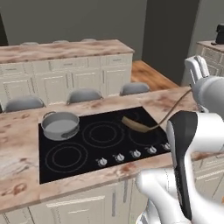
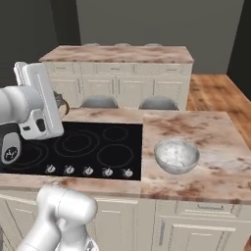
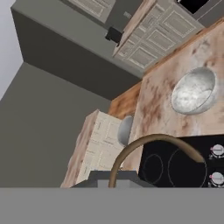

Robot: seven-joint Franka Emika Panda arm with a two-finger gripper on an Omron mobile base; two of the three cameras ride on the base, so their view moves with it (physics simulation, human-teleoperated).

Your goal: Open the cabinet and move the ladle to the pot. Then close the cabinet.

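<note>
The brown ladle [image 1: 134, 124] hangs over the black cooktop [image 1: 70, 157], its dark bowl low above the right back burner. Its thin curved handle rises to the right into my gripper [image 1: 191, 90], which is shut on the handle's end. In the hand view the ladle handle [image 3: 148, 139] arcs up from the bottom middle, where the fingertips themselves are hidden. A grey pot [image 1: 60, 125] stands on the left back burner, well left of the ladle's bowl. In the right base view the fingers sit behind my white hand. A wall cabinet shows at the top of the hand view.
A metal bowl [image 2: 176, 155] rests on the marble counter [image 2: 215, 162] right of the cooktop. Knobs [image 1: 119, 157] line the cooktop's front edge. Grey stools [image 1: 85, 95] stand behind the counter, and a second island [image 1: 65, 50] lies beyond. My own forearm [image 1: 183, 153] blocks the right side.
</note>
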